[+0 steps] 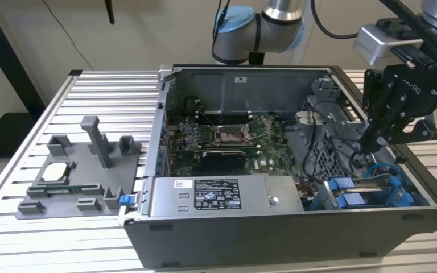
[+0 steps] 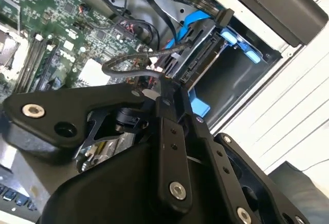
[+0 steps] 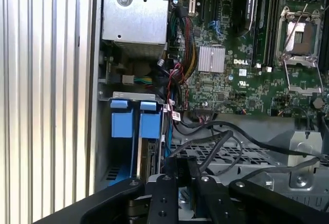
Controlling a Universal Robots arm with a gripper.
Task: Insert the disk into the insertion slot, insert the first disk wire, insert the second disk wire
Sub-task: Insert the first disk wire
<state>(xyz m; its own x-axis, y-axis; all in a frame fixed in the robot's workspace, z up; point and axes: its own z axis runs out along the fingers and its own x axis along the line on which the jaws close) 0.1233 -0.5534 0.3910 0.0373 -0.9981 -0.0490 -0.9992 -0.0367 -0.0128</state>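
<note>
While the black gripper point(image 1: 370, 146) hangs inside the open grey computer case point(image 1: 279, 239) on the exterior view's right, the silver power-supply box point(image 1: 218, 196) wears a white printed label. Second wrist view: fingers point(image 2: 170, 124) look pinched on a thin black wire point(image 2: 128, 60). First wrist view: silver-grey disk point(image 3: 149, 157) in its blue carrier sits in the grey metal insertion slot point(image 3: 104, 131).
</note>
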